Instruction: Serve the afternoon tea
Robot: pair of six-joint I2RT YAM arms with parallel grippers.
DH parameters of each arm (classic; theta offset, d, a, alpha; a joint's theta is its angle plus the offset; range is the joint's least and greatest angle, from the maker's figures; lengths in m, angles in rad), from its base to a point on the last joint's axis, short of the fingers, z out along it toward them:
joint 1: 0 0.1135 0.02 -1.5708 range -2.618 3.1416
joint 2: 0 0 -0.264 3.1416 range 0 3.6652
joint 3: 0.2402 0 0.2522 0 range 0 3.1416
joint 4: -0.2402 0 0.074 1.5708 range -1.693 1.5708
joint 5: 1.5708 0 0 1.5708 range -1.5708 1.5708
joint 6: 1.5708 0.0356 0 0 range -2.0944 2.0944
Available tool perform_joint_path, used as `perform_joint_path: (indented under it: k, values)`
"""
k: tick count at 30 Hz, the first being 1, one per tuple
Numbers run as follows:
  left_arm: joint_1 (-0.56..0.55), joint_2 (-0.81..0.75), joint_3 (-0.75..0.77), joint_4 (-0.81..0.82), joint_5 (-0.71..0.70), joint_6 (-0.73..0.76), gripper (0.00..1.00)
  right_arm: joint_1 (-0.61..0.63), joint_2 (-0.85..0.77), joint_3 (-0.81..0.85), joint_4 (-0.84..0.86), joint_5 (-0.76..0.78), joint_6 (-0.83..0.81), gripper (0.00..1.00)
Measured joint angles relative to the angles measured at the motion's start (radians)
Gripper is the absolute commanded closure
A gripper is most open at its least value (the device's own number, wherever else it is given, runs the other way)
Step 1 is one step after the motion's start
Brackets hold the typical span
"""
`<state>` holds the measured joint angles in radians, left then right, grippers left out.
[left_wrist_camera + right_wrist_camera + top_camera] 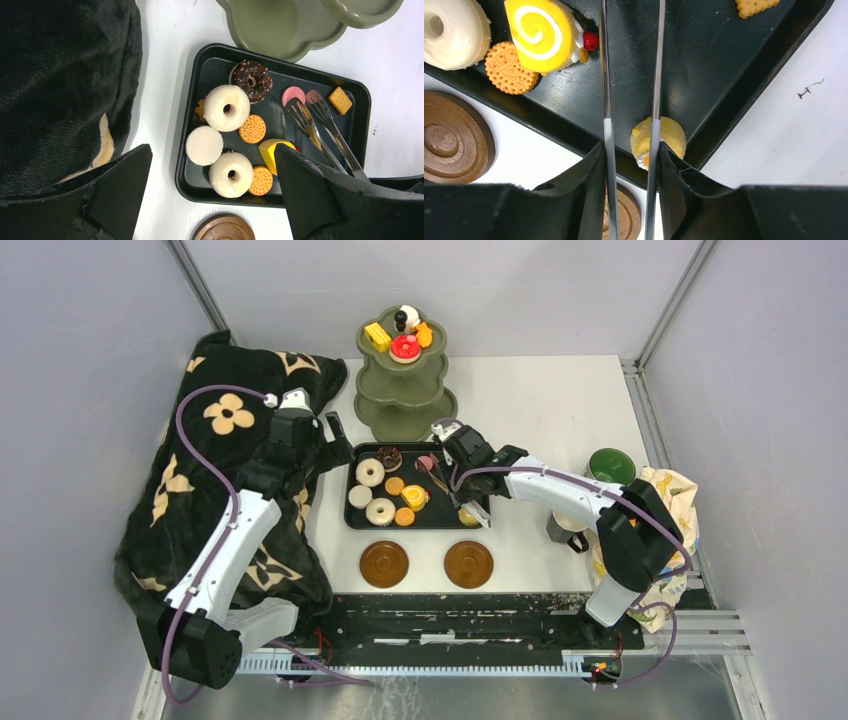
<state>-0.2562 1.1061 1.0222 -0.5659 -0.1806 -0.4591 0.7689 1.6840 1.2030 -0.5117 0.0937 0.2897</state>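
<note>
The olive-green three-tier stand (405, 390) stands at the back and holds yellow, red and white cakes (404, 346) on its top tier. The black tray (352, 515) holds donuts (226, 107), cookies (252, 128) and a yellow swirl cake (541, 35). My right gripper (460, 495) is shut on the metal tongs (655, 75), above a small yellow cake (669, 137) at the tray's near right corner. The tong tips (300, 107) lie by a pink pastry (293, 93). My left gripper (212, 150) is open and empty just left of the tray. Two brown saucers (384, 564) (468, 564) lie empty in front of the tray.
A black blanket with beige flowers (230, 470) fills the left of the table, under my left arm. A green mug (611, 466) and a second, pale mug (568, 528) stand at the right beside a patterned cloth (672, 495). Grey walls close in on three sides.
</note>
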Motion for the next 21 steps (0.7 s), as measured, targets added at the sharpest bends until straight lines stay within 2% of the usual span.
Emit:
perform_joint_path:
  k: [8, 21]
  values:
    - [0.004, -0.006, 0.000, 0.000, -0.002, 0.000, 0.01, 0.002, -0.023, 0.000, -0.001, 0.039, 0.001, 0.72]
    - [0.008, -0.029, 0.000, 0.000, -0.001, 0.000, 0.01, 0.002, -0.156, 0.002, -0.027, 0.052, 0.019, 0.74]
